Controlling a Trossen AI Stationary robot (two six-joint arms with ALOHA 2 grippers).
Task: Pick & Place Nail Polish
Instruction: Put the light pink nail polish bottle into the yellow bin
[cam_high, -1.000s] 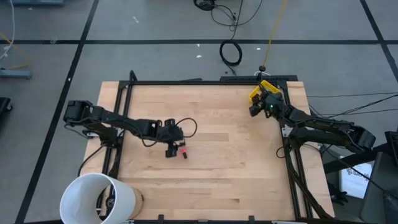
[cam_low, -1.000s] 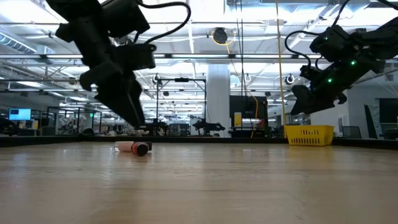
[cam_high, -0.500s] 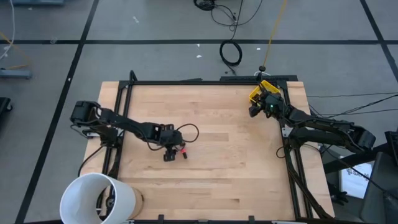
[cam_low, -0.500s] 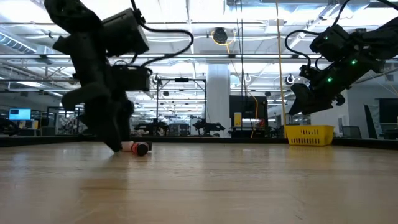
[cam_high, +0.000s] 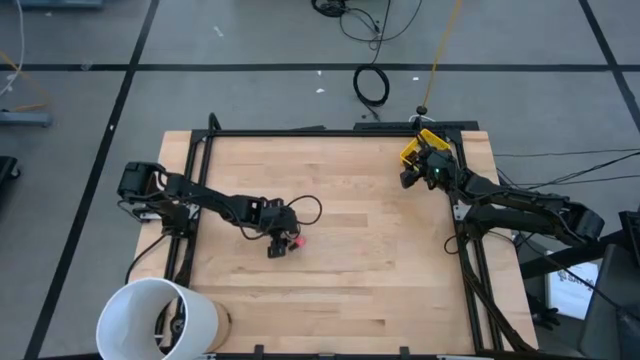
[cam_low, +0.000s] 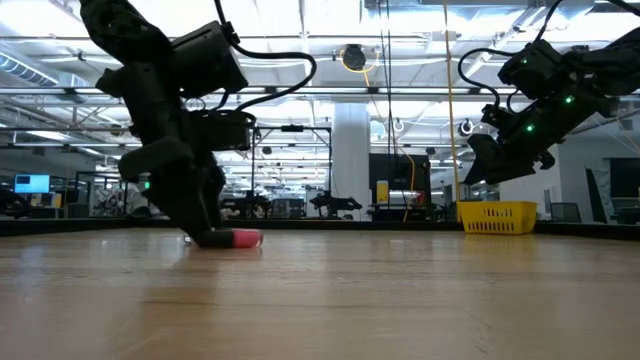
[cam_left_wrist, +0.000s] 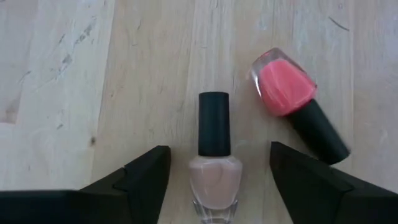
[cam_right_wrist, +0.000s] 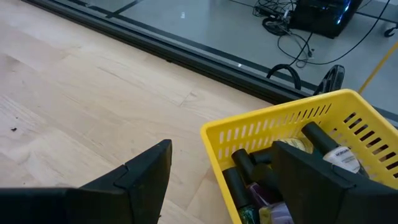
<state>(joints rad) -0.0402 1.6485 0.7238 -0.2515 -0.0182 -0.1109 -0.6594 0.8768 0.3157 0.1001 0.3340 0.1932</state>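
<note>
While the open left gripper (cam_left_wrist: 214, 186) is straddling the pale nail polish bottle (cam_left_wrist: 214, 168) at lower centre, the smooth glass looks slippery, so gripping its body seems safest.

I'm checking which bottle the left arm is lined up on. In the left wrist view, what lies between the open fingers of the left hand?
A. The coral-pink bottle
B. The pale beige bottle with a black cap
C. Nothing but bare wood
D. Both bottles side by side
B. The pale beige bottle lies between the fingers of the open left hand, while the coral-pink bottle lies tilted off to one side, outside the gap.
</note>
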